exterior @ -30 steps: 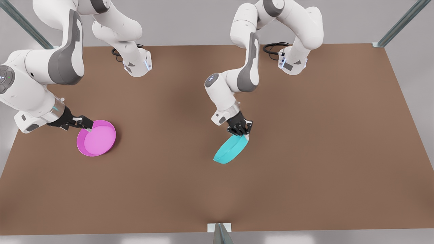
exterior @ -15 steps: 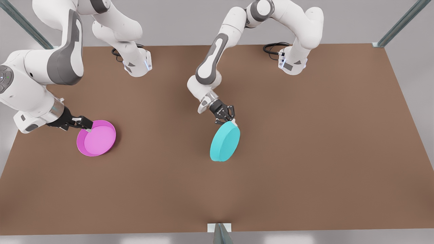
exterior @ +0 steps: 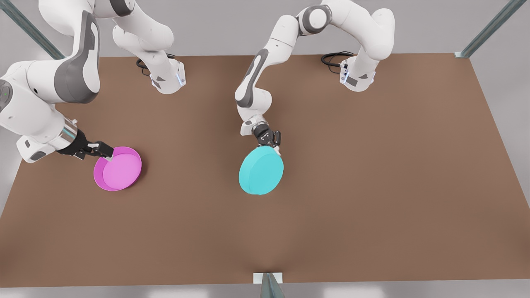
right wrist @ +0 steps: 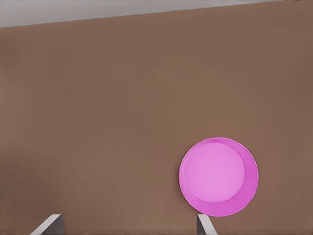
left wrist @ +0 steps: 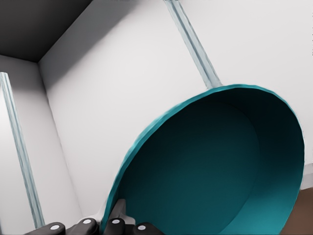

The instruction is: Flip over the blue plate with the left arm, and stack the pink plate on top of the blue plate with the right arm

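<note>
The blue plate [exterior: 261,170] is turned with its plain underside up near the table's middle. My left gripper [exterior: 273,143] is shut on its far rim. In the left wrist view the plate's hollow inside [left wrist: 210,166] faces the camera, with the rim pinched in my left gripper [left wrist: 115,218]. The pink plate [exterior: 119,168] lies rim up on the table at the front view's left. My right gripper [exterior: 104,152] hovers at its far left rim, open. In the right wrist view the pink plate [right wrist: 218,176] lies beside one of the spread fingertips [right wrist: 204,223].
The brown table [exterior: 372,186] has wide free room on the front view's right and along the near edge. Both arm bases [exterior: 167,78] stand at the far edge with black cables. A metal post [exterior: 269,285] rises at the near edge's middle.
The left gripper has rolled the blue plate from standing on edge to underside up, carrying it toward the front view's left. The right arm and the pink plate have not moved.
</note>
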`<state>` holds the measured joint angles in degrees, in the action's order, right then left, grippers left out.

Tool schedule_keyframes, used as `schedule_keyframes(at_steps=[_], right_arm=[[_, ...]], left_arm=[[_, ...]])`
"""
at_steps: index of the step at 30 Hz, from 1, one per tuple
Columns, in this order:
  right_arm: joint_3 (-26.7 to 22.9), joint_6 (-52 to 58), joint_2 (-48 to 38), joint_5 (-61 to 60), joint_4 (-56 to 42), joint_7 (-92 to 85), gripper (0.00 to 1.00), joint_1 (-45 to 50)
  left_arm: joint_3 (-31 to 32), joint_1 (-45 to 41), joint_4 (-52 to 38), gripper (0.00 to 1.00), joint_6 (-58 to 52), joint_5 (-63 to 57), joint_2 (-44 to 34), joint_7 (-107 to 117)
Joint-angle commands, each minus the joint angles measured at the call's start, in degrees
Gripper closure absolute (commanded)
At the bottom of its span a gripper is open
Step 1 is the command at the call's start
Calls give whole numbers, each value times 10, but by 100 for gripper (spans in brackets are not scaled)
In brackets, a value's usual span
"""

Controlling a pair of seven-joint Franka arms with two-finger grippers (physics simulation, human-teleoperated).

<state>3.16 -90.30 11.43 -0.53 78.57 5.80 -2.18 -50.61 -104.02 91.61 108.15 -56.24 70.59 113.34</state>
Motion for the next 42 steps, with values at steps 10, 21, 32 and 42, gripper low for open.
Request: schedule_keyframes(at_steps=[10,21,32,42], right_arm=[[-1,1,1,-1,0,0,0,-3],[-1,2,1,-1,0,0,0,-2],[-1,3,13,4,4,1,0,-4],[-125,-52,29,-115,135,-160,0,-56]], left_arm=[[3,0,-4,34,0,-22,39,-5],[6,-64,12,21,-1,-1,24,-42],[2,359,-138,18,-266,657,-505,-992],[470,972,-107,0,-275,583,-594,-1090]])
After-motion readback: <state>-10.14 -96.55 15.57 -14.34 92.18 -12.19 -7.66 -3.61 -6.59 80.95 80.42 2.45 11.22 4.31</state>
